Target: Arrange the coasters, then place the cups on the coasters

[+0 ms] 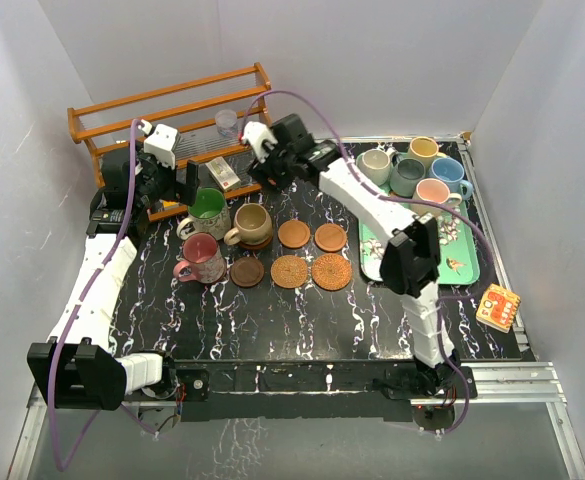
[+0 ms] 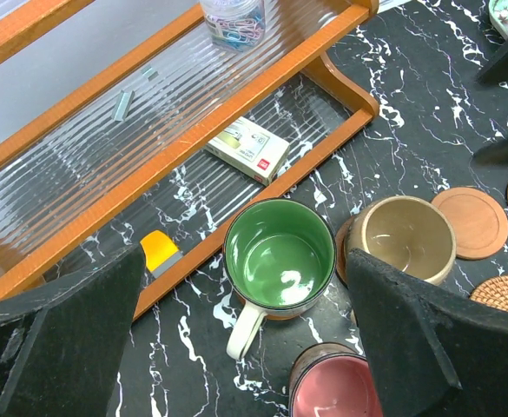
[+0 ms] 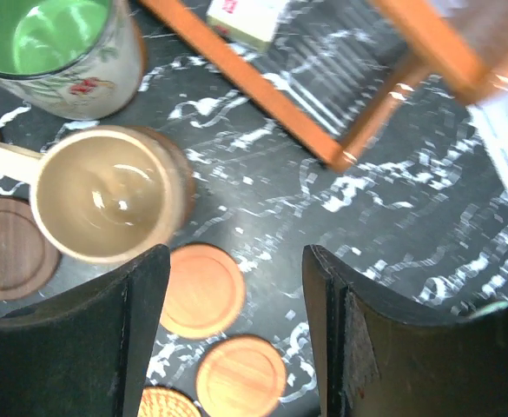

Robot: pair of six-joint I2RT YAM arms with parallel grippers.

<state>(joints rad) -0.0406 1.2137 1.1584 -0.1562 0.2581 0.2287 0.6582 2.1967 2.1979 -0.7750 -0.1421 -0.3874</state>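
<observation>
You have eight mugs in view. Three stand on the tabletop at the left: the green mug (image 1: pixel 209 207) farthest, the tan mug (image 1: pixel 252 224) just right of it, and the maroon mug (image 1: pixel 202 258) nearest. The other five are bunched at the far end of the green tray (image 1: pixel 462 265) on the right: the cream mug (image 1: pixel 376 165), yellow mug (image 1: pixel 424 150), grey-blue mug (image 1: pixel 408 176), blue mug (image 1: pixel 449 172) and pink mug (image 1: pixel 434 194).

You can count five bare coasters right of the three mugs. Two orange wood coasters (image 1: pixel 294 234) (image 1: pixel 330 237) make the far row. The near row has one dark brown coaster (image 1: pixel 247 271) and two wicker coasters (image 1: pixel 289 271) (image 1: pixel 331 271). A sixth coaster (image 3: pixel 182 178) shows as a brown edge under the tan mug. Whether the green and maroon mugs sit on coasters, you cannot tell.

Your left gripper (image 2: pixel 245 261) hangs over the green mug, fingers spread wide, nothing between them. Your right gripper (image 3: pixel 234 261) hovers beside the tan mug, fingers apart, gripping nothing.

The tabletop (image 1: pixel 272 320) is black with white marble veins, boxed in by white walls. At far left stands an orange wooden rack (image 1: pixel 172 95) holding a clear plastic cup (image 1: pixel 227 122) and a small white box (image 1: pixel 223 173). A small orange square object (image 1: pixel 499 307) lies right of the tray.
</observation>
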